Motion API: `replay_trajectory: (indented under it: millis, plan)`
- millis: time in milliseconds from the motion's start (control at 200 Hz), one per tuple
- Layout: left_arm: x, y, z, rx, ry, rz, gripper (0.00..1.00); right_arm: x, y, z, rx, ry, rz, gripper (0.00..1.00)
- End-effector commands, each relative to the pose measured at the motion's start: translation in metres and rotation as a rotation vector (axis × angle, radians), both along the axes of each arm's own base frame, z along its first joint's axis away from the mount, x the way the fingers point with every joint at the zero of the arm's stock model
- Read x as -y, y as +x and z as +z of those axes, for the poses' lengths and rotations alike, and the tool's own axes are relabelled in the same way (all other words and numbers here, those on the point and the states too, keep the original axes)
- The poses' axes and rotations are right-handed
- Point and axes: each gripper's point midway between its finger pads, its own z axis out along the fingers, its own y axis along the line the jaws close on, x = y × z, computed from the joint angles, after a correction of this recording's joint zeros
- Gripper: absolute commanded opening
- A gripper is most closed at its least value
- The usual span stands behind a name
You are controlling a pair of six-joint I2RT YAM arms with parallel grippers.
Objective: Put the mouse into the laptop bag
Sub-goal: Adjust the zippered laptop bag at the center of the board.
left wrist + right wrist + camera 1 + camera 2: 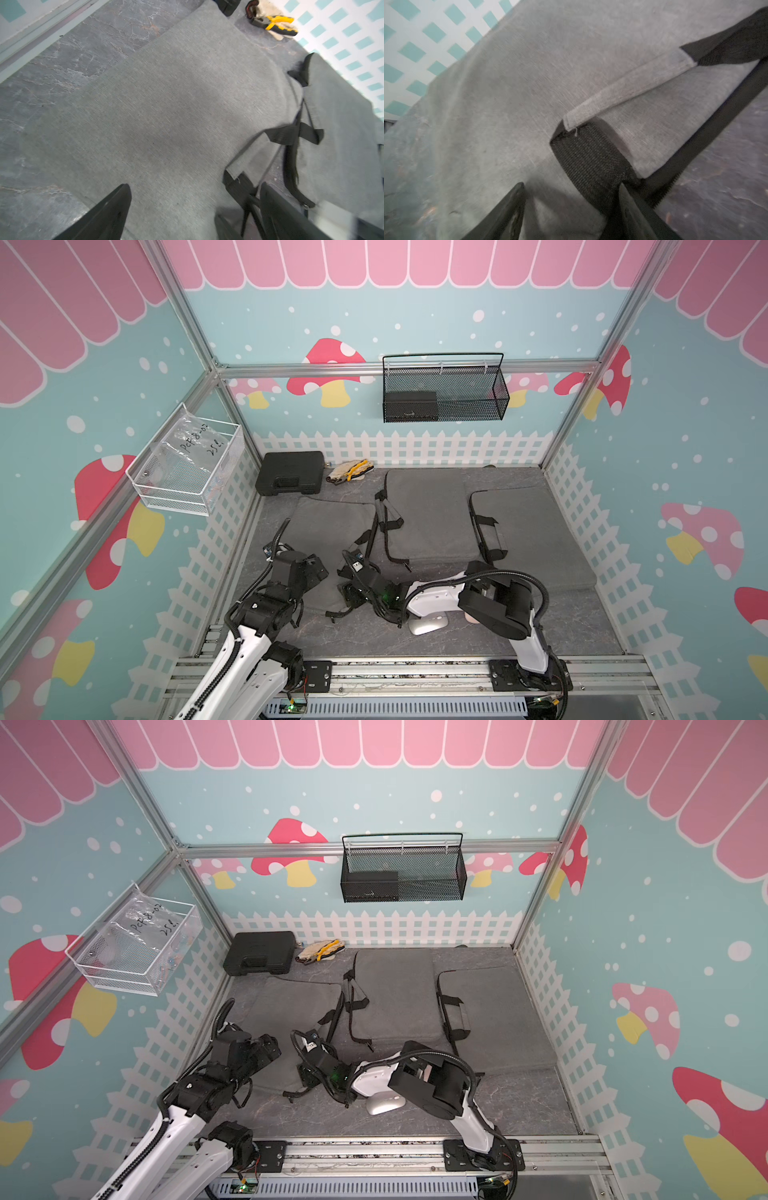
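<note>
We record:
- left gripper, fingers spread wide above the bag
- grey laptop bag, flat on the dark marbled table
- black straps between it and a second grey bag
- yellow-and-black pliers by the table's fence-patterned edge

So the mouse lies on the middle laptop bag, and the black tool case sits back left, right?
No: both top views show the mouse on the bare tabletop near the front, under the right arm. The black tool case does sit back left.
</note>
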Motion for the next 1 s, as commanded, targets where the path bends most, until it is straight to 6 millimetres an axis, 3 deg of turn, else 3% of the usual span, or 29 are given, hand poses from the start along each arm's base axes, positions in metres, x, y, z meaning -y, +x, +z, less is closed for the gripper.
replay_trajectory:
  millis: [0,115,280,515,595,805,996]
  plan:
    - [-0.003,-0.022,-0.017,-0.049,-0.048,0.035,1.00,-0.002,0.003,-0.027,-0.038,-0.078,-0.011,0.66]
    - [-0.008,-0.043,-0.034,-0.094,-0.158,0.153,1.00,-0.001,0.012,-0.042,-0.057,-0.105,-0.026,0.59]
    - [-0.004,-0.058,-0.051,-0.149,-0.275,0.240,1.00,0.014,0.029,-0.058,-0.070,-0.135,-0.056,0.47]
    - [-0.003,-0.066,-0.061,-0.220,-0.322,0.321,1.00,0.025,0.051,-0.054,-0.038,-0.156,-0.050,0.42]
    - [-0.005,-0.066,-0.061,-0.223,-0.318,0.334,1.00,0.026,0.054,-0.043,-0.025,-0.148,-0.045,0.44]
    - [-0.013,-0.064,-0.059,-0.196,-0.299,0.379,1.00,0.035,0.049,0.011,0.052,-0.134,-0.059,0.64]
    - [-0.025,-0.063,-0.056,-0.167,-0.248,0.411,1.00,0.040,0.010,0.058,0.122,-0.110,-0.078,0.68]
